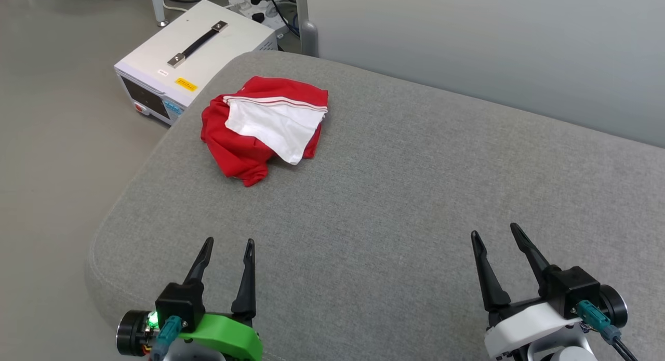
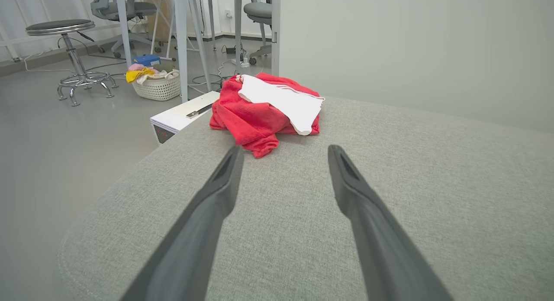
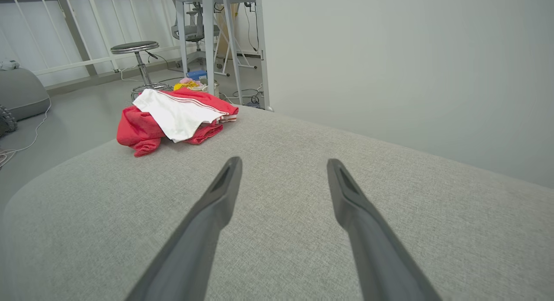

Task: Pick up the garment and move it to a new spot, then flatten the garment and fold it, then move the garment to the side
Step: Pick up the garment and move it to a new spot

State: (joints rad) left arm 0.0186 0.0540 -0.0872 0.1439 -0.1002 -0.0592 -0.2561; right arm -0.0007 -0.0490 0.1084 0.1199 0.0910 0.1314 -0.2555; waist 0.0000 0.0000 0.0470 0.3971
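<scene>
Garment, a single crumpled red-and-white heap, lies near the far left corner of the gray cushion. It is well ahead of the left end effector and farther still from the right end effector. Both end effectors are spread wide and empty.

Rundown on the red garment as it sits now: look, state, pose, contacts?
The garment is a crumpled heap of soft red cloth, with a white sleeve lying on top, edged by red-white striped trim. It lies near the far left edge of the grey fabric surface, resting on it alone; nothing else touches it.
</scene>
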